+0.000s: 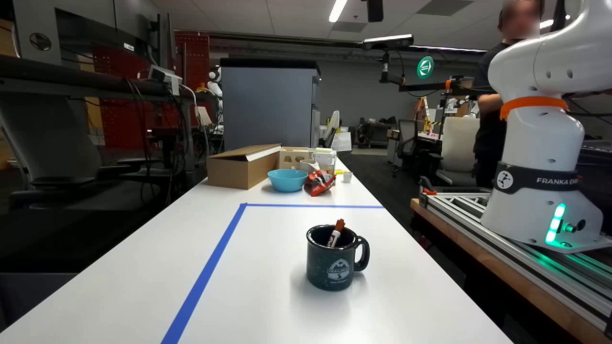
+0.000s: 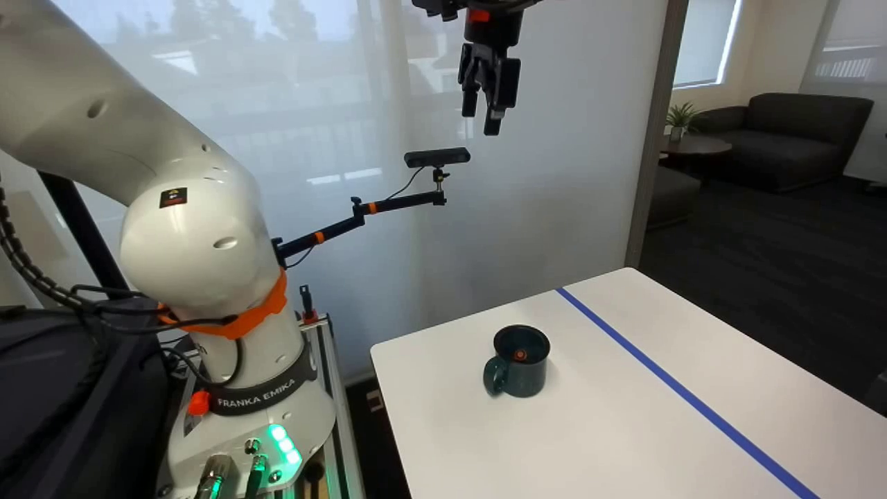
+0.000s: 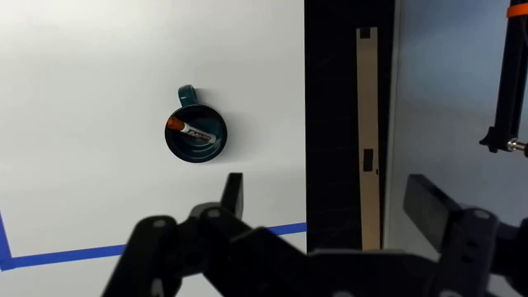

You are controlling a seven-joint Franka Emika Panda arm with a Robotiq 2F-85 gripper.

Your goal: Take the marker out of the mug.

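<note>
The dark mug [image 1: 318, 268] stands upright on the white table in both exterior views [image 2: 527, 380]. Its handle sticks out to one side. The marker [image 1: 335, 235] leans inside the mug, its reddish-orange end at the rim and its white body lower inside. In the wrist view the mug [image 3: 194, 157] is left of centre, with the marker [image 3: 197, 133] lying slantwise across its opening, orange end to the left. My gripper [image 2: 481, 120] hangs high above the table, apart from the mug. In the wrist view the gripper [image 3: 330, 200] has its fingers wide apart with nothing between them.
Blue tape [image 1: 210, 267] marks the white table. A light blue bowl [image 1: 287, 180], a cardboard box [image 1: 239, 171] and a red bag [image 1: 320, 182] sit at the far end. A camera arm [image 2: 398, 203] reaches out behind the table. A dark gap [image 3: 334, 123] runs past the table edge.
</note>
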